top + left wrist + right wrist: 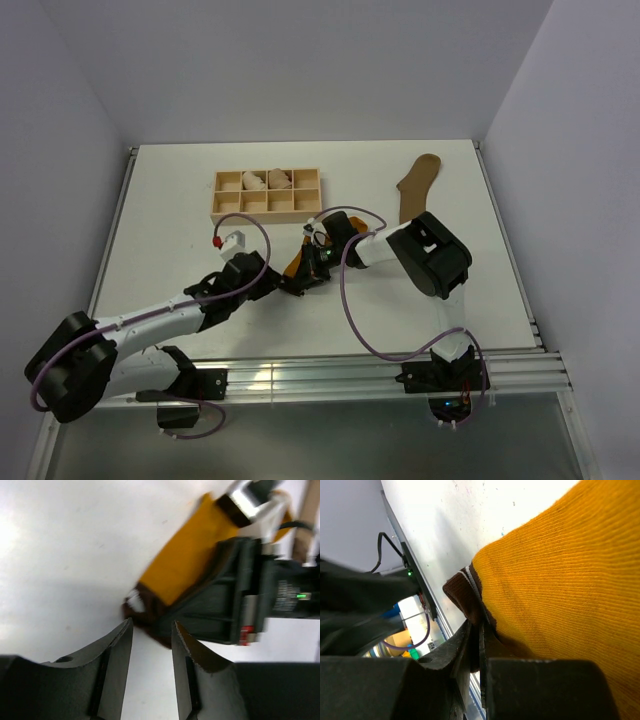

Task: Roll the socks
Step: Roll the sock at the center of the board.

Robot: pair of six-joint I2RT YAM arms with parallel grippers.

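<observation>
The mustard-orange sock (185, 562) lies on the white table in the middle, its brown striped cuff (462, 592) lifted. My right gripper (479, 630) is shut on that cuff, pinching the fabric between its fingers; from above it sits at the sock's near end (298, 264). My left gripper (152, 627) stands open just short of the cuff, with bare table showing between its fingers. In the top view the left gripper (275, 283) is close beside the right gripper (310, 262). The olive-brown sock (418, 183) lies flat at the back right, apart from both arms.
A wooden compartment tray (228, 212) stands at the back centre-left, with pale pinkish rolled bundles (266, 181) in its upper compartments. The right arm's black body (240, 600) is right ahead of the left fingers. Cables loop above both wrists.
</observation>
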